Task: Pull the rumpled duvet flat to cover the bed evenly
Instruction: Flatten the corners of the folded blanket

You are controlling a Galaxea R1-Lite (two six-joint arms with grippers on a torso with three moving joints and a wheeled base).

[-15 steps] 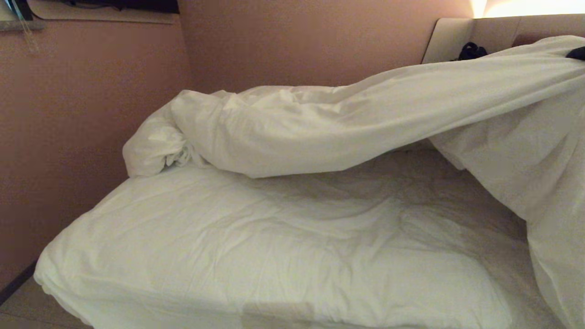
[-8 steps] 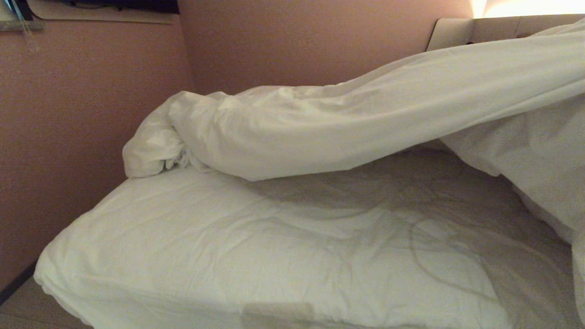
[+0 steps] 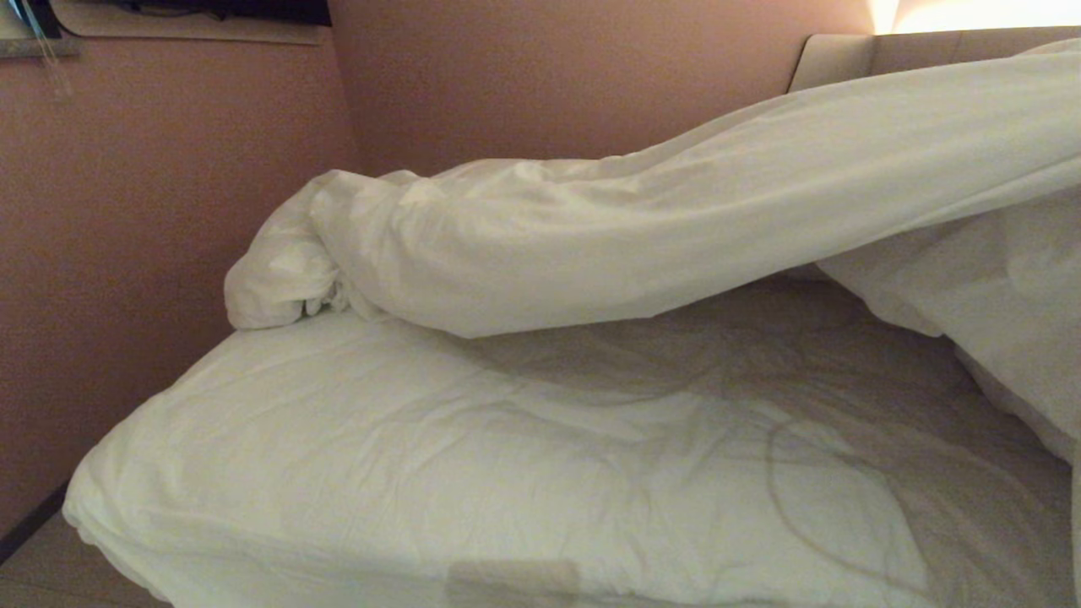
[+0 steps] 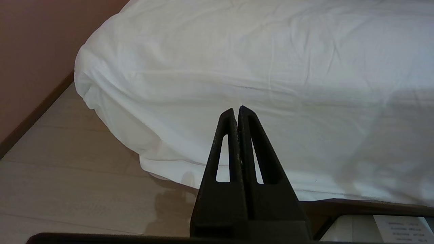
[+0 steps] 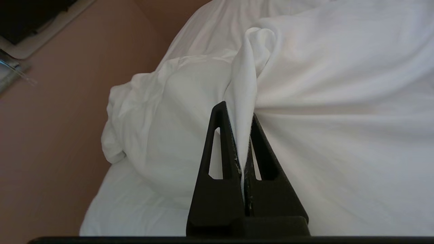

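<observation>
Left pincer (image 4: 236, 113) parked low at 6 o'clock off the bed's near edge, clenched on nothing, tips aimed at the mattress side. Not in the head view.

Bed (image 3: 253, 473): near half shows only the creased fitted sheet (image 3: 439, 439). Nothing covers it yet.

Duvet (image 3: 591, 236) hangs as a long sagging roll from 9 o'clock, where a bunched end (image 3: 270, 287) rests on the sheet by the wall, rising to 2 o'clock and out of frame. More of it drapes down at 3 o'clock.

Right pincer (image 5: 242, 117) is out of the head view; wrist view shows it clenched on a thin pinch of duvet cover, a fold poking up past the tips.

Risks, my read:
- Grip looks like cover fabric only, not the filling. Weight of the hanging bulk could slide the fold out.
- Far end is knotted against the wall at 9 o'clock. Pulling from one point may drag the wad rather than unroll it, leaving cover uneven.
- One-sided pull likely skews the duvet diagonal; left arm is idle.
- Dragging could ruck the sheet.

Room: pale wood floor (image 4: 67, 176) at near left, pinkish-brown wall (image 3: 169, 211) along 9 to 12 o'clock, padded headboard (image 3: 844, 59) at 1 o'clock with warm light above it.
</observation>
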